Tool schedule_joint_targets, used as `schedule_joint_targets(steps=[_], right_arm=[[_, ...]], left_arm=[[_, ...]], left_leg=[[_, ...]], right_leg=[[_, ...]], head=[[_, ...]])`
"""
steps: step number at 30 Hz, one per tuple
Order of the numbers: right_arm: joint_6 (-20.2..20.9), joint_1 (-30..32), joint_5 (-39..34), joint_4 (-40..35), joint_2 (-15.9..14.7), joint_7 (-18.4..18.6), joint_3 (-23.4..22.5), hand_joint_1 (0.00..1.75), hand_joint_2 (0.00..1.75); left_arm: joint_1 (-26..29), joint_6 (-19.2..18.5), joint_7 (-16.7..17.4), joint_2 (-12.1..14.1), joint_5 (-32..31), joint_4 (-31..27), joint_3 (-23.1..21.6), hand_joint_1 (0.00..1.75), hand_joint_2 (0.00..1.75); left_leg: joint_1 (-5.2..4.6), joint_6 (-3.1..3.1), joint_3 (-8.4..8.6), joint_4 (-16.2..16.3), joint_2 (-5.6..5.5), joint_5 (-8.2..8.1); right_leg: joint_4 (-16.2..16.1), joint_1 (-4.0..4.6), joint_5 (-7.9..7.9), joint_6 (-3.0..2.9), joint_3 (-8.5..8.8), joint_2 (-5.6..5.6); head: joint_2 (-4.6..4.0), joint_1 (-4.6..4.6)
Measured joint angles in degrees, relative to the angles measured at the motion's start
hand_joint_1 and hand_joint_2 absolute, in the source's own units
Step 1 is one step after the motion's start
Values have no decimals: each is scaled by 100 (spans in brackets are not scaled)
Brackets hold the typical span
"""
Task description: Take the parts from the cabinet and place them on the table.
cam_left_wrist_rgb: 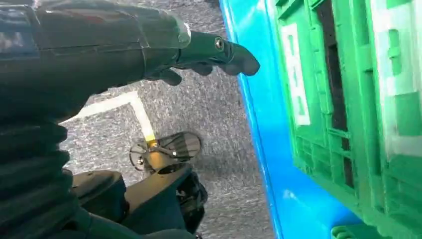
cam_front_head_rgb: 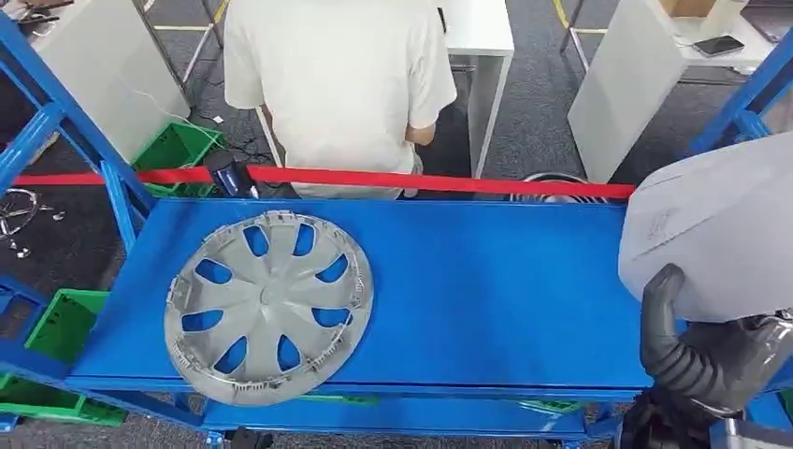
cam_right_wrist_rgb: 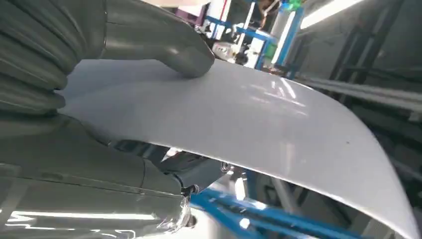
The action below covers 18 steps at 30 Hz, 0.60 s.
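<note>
The right hand [cam_front_head_rgb: 697, 360] sits at the near right corner of the blue table [cam_front_head_rgb: 486, 281] and grips a pale grey panel [cam_front_head_rgb: 715, 224]. In the right wrist view the thumb [cam_right_wrist_rgb: 174, 50] presses flat on the panel's [cam_right_wrist_rgb: 259, 129] smooth, slightly glossy, curved face, with the rest of the hand [cam_right_wrist_rgb: 99, 164] beneath it. The panel is held above the table's right end and overhangs its edge.

The left hand [cam_left_wrist_rgb: 199, 57] hangs beside the blue frame [cam_left_wrist_rgb: 259, 129], above grey carpet; its fingers [cam_left_wrist_rgb: 239, 57] are extended and hold nothing. A green crate [cam_left_wrist_rgb: 348, 109] sits just beside the frame.

On the left half of the table lies a silver hubcap [cam_front_head_rgb: 269, 307], flat, spoked, with the blue surface visible through its openings.

Beyond the far edge runs a red bar [cam_front_head_rgb: 374, 178]. Behind it stands a person [cam_front_head_rgb: 337, 84] in a light shirt, back turned. Farther off are white tables [cam_front_head_rgb: 482, 37] and another green crate [cam_front_head_rgb: 178, 150] on the floor.
</note>
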Motion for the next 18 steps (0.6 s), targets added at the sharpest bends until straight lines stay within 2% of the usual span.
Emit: schedule_joint_targets(steps=[1, 2, 3, 4, 5, 6, 7, 8, 9, 10, 11, 12, 13, 14, 17, 18], right_arm=[[0, 28, -48, 0, 31, 0, -53, 175, 175], [0, 49, -87, 0, 63, -2, -114, 175, 175], [0, 67, -113, -11, 96, -11, -179, 175, 175], [0, 122, -127, -41, 124, -11, -249, 175, 175], [0, 186, -157, -83, 155, -11, -336, 175, 175], [0, 237, -168, -111, 172, -9, -404, 175, 175], [0, 272, -181, -129, 192, 13, -478, 175, 175], [0, 306, -183, -144, 201, 46, -544, 175, 175], [0, 344, -186, -162, 212, 61, -606, 175, 175], [0, 380, -190, -192, 218, 85, -673, 175, 175], [0, 397, -207, -216, 229, 107, -725, 175, 175], [0, 400, -214, -236, 249, 111, -792, 175, 175], [0, 403, -210, -253, 262, 133, -835, 175, 175], [0, 403, -190, -267, 273, 153, -887, 175, 175], [0, 393, 28, -269, 284, 354, -951, 175, 175], [0, 388, 122, -269, 286, 462, -974, 175, 175]], left_arm=[[19, 31, 66, 2, -7, 2, 11, 0, 175], [46, 63, 149, 11, -17, 2, 17, 0, 175], [64, 72, 260, 31, -26, 2, 22, 0, 175], [79, 74, 364, 33, -48, 2, 22, 0, 175], [87, 74, 461, 31, -65, 2, 20, 0, 175], [89, 72, 511, 31, -76, 2, 20, 0, 175], [92, 72, 524, 31, -87, 2, 20, 0, 175], [96, 70, 540, 31, -96, 2, 20, 0, 175], [97, 65, 540, 31, -103, 2, 20, 0, 175], [95, 59, 535, 31, -120, 2, 20, 0, 175], [89, 44, 516, 31, -144, 0, 20, 0, 175], [68, 19, 475, 28, -188, 0, 20, 0, 175], [33, 13, 444, 24, -212, -2, 20, 0, 175], [-9, 2, 420, 13, -234, -4, 20, 0, 175], [-30, -24, 420, -11, -260, -4, 20, 0, 175], [-59, -39, 430, -35, -271, -2, 20, 0, 175]], left_leg=[[16, -40, -12, -4, 0, 27], [23, -66, -33, 12, -4, 36], [38, -86, -79, 87, 34, -95], [32, -103, -198, 364, 74, -396], [38, -121, -391, 879, 81, -755], [40, -132, -573, 1385, 82, -1028], [35, -135, -706, 1805, 82, -1218], [31, -125, -719, 2000, 81, -1282], [31, -104, -584, 1879, 82, -1206], [29, -72, -325, 1518, 81, -1043], [24, -30, 37, 971, 79, -835], [14, 22, 467, 329, 75, -649], [-4, 60, 685, -55, 69, -695], [-23, 48, 655, -72, 55, -632], [-55, 139, 592, -69, 32, -518], [-7, 180, 533, -110, 51, -413]], right_leg=[[33, 20, 11, -42, -29, -2], [24, 11, 53, -108, -65, -14], [8, -1, 98, -183, -93, -48], [8, 9, 131, -224, -144, -44], [12, 24, 172, -253, -205, -54], [19, 39, 210, -263, -262, -69], [29, 55, 246, -264, -324, -76], [43, 77, 282, -269, -389, -80], [56, 90, 313, -267, -441, -80], [73, 102, 341, -261, -487, -77], [83, 109, 371, -252, -523, -70], [88, 113, 410, -234, -548, -60], [91, 121, 442, -207, -566, -62], [103, 133, 479, -173, -585, -61], [33, 100, 617, -59, -583, -65], [66, 80, 561, -28, -651, -49]], head=[[0, -26], [0, -54], [0, -74], [0, -131], [0, -218], [0, -266], [0, -288], [0, -310], [0, -339], [0, -361], [0, -378], [0, -398], [0, -422], [0, -422], [0, -395], [0, -431]])
